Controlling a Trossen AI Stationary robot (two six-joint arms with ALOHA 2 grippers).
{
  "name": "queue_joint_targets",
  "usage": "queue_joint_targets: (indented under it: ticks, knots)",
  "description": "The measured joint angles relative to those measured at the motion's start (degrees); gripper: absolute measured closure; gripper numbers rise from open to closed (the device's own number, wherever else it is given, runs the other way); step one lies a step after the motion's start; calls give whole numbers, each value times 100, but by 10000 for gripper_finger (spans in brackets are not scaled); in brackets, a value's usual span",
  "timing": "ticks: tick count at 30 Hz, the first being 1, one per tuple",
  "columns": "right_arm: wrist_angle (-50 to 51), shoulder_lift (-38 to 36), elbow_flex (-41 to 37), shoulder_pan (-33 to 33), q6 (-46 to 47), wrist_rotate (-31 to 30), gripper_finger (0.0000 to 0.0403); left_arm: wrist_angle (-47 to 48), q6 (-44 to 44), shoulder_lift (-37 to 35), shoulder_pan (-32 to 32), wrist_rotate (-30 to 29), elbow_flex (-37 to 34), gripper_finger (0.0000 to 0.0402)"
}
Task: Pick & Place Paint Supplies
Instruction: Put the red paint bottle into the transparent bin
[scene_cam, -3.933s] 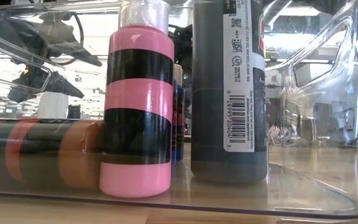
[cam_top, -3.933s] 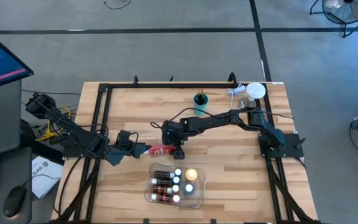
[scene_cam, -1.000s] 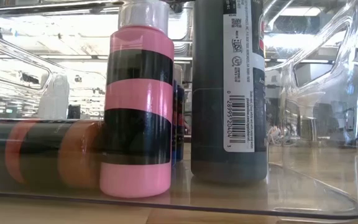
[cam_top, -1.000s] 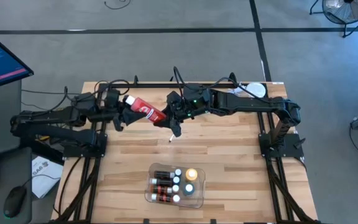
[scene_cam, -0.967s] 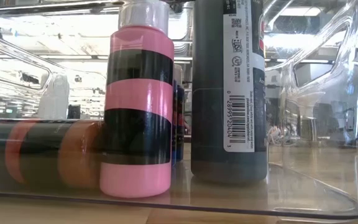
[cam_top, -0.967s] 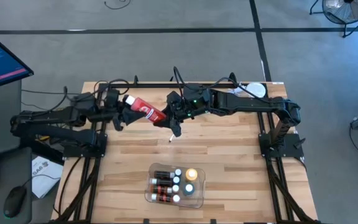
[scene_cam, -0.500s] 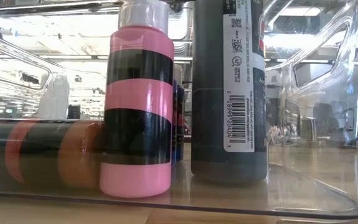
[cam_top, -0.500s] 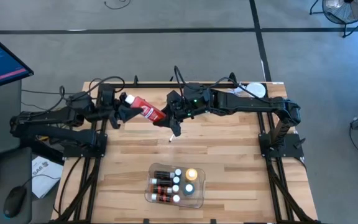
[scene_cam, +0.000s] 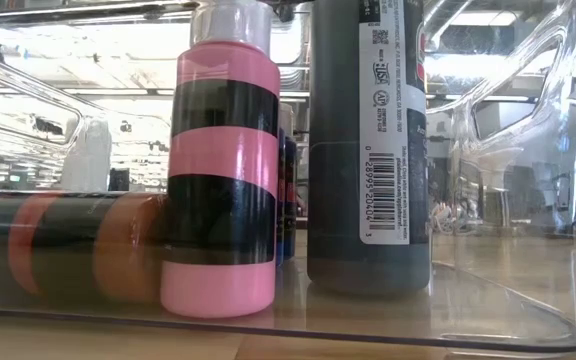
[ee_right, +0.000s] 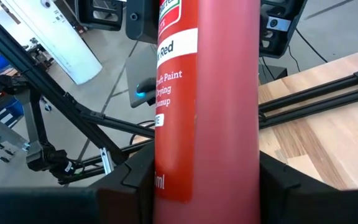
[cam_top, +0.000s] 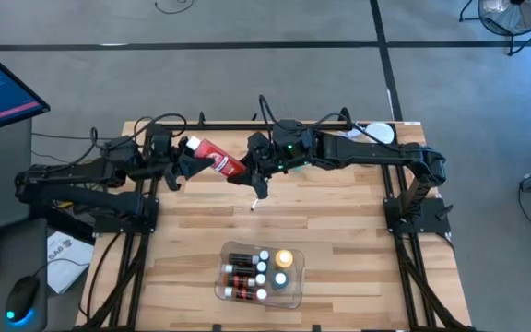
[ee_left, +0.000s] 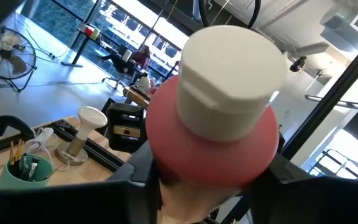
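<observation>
High view: the left hand [cam_top: 181,159] and right hand [cam_top: 258,164] are both clamping one red tube [cam_top: 216,157] in midair at twelve o'clock, likely a handover toward the tray [cam_top: 295,291] at six.

Left wrist view: the white cap [ee_left: 229,74] is pointing back toward the camera, with gripping fingers around the tube beyond it.

Right wrist view: fingers are pinching the tube's body.

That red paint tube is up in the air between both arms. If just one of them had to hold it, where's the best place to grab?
Probably mid-body. The red tube hangs tilted between the left gripper at its white cap end and the right gripper at its tail. Its round barrel suits fingers closing across it from the side.
</observation>
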State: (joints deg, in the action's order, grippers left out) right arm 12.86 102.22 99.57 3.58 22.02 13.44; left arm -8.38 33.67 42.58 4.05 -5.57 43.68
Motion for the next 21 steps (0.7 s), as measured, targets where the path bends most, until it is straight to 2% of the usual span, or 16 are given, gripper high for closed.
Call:
queue_joint_targets:
  ticks: [2, 12, 21]
  knots:
    - [-4, -1, 0, 4, -2, 0, 237, -7, 0, 1, 0, -2, 0, 298]
    - [-26, -5, 0, 4, -52, -2, 211, -165, 52, 8, 0, 18, -7, 305]
    - [44, -125, 0, -20, -423, 342, 158, -208, 134, -34, 0, 545, -7, 318]
